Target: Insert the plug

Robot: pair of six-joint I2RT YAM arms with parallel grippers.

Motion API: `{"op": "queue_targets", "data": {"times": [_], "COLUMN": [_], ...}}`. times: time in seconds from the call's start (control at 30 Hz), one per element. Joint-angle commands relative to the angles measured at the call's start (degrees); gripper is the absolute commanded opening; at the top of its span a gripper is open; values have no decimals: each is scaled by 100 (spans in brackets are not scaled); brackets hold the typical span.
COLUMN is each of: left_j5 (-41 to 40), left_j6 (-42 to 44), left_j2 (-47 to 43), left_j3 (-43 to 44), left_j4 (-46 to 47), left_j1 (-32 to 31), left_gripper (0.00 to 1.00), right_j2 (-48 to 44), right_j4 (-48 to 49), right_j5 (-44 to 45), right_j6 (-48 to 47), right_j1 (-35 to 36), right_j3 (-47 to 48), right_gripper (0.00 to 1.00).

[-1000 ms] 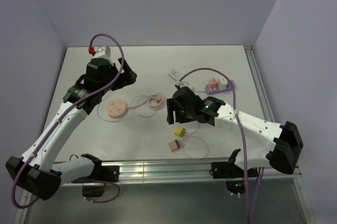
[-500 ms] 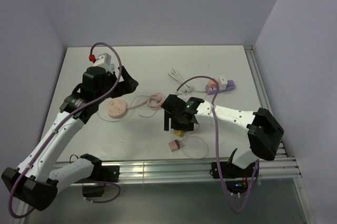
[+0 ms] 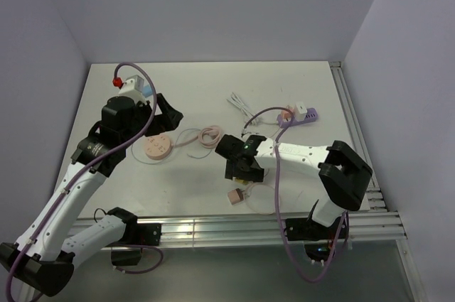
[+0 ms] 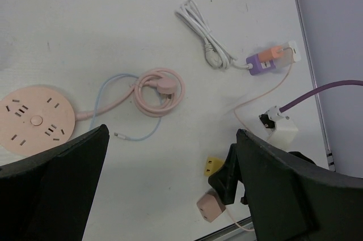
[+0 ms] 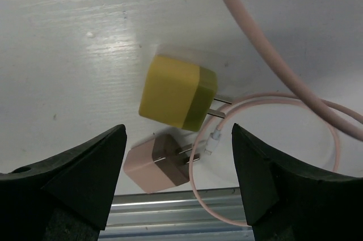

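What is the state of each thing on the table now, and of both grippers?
yellow plug: lying on its side, unplugged, prongs bare.
pink plug: lying beside it, unplugged.
round pink socket: flat, no plug visible in it, cord coiled.
purple power strip: orange plug inserted.
white cable: bundled.
left gripper: open, empty.
right gripper: open over the yellow plug.

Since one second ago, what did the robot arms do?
The right gripper slid toward the table's near edge and now hangs open over the yellow square plug, with its elbow folded in. The left gripper, open, drew back slightly. Nothing was grabbed or let go. The pink square plug, round pink socket disc and purple power strip stayed put.
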Motion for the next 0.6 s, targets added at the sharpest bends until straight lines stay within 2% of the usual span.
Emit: {"op": "queue_targets", "data": {"times": [0.0,0.43,0.47,0.57], "left_j5": [95,156,157,174], "left_j6": [176,211,194,176], "left_j2": [-85,38,38,64], "left_j3": [4,-31,-48,-75], "left_j4": [62,62,70,79], "left_j1": [45,54,62,62], "left_gripper": [100,99,99,99], "right_j2": [211,695,730,748], "right_j4": [75,348,348,453], "right_j5": [327,494,511,494], "right_j6": [133,-8,-34,-61], "right_j1": [48,22,22,-13], "right_j3": [70,280,281,219], "right_gripper": [81,77,75,62]}}
